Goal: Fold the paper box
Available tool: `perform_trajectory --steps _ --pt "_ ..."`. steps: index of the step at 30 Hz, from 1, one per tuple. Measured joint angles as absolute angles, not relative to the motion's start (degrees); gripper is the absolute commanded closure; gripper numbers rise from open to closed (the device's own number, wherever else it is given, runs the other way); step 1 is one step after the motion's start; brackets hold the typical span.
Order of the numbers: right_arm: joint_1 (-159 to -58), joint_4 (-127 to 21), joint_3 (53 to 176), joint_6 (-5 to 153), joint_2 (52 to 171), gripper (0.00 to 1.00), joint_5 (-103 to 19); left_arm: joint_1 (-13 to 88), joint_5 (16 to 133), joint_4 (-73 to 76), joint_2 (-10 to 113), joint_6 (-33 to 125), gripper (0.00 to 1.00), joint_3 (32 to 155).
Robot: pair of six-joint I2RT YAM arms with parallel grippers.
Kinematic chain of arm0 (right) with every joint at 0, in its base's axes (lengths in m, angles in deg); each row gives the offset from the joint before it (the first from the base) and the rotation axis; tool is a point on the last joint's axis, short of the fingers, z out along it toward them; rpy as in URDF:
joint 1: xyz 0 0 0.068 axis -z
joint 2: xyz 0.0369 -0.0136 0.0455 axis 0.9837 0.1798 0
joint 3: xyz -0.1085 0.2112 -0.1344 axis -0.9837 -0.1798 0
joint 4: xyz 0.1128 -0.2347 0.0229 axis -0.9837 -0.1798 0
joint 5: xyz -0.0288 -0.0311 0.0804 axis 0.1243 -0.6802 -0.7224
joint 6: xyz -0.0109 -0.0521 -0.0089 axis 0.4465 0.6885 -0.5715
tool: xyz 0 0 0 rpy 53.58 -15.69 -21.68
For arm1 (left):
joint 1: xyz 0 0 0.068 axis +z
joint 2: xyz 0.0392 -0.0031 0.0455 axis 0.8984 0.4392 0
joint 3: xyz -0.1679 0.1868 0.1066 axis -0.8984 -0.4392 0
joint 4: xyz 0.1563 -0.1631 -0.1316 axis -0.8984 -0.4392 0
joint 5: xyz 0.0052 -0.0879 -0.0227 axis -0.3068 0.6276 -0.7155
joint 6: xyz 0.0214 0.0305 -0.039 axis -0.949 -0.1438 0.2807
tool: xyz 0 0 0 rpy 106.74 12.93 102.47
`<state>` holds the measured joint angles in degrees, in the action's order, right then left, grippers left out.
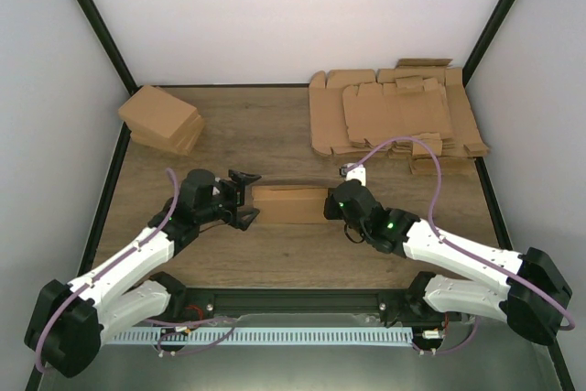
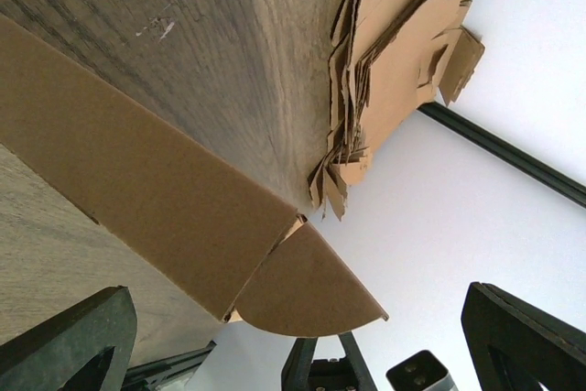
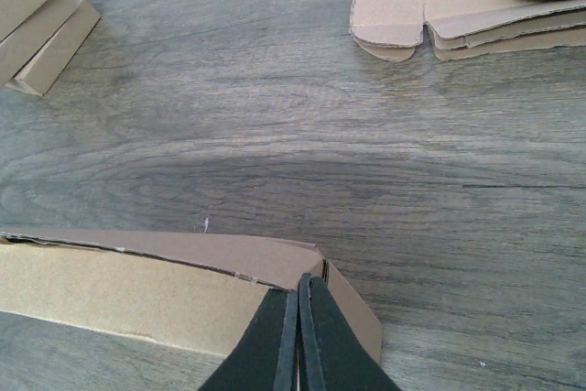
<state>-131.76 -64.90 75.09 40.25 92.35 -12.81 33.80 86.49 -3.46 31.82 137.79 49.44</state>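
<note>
While your right gripper (image 1: 331, 204), fingers together, touches the box (image 1: 288, 204) at its right end, bring the left gripper (image 1: 245, 200), jaws apart, squarely onto the round flap (image 2: 307, 286). Push slowly, or the box slides.

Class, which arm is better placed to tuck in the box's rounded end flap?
Right, probably: the right tool, shut, is at the paper box end where the rounded flap sticks out. The left tool is open at the box's other end.

Left claw (image 1: 245, 199) wide, right claw (image 3: 298, 292) closed.
</note>
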Motion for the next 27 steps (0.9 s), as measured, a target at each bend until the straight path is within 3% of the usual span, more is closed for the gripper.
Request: perform_trajectory --steps 13,27 --pt "-131.8 -64.9 75.1 40.4 92.4 0.99 -12.8 33.5 85.9 -3.5 32.2 138.4 0.17 49.4" --pt "-131.8 -64.8 75.1 40.4 92.4 0.99 -13.2 33.3 84.7 -3.7 32.2 140.0 0.55 49.4"
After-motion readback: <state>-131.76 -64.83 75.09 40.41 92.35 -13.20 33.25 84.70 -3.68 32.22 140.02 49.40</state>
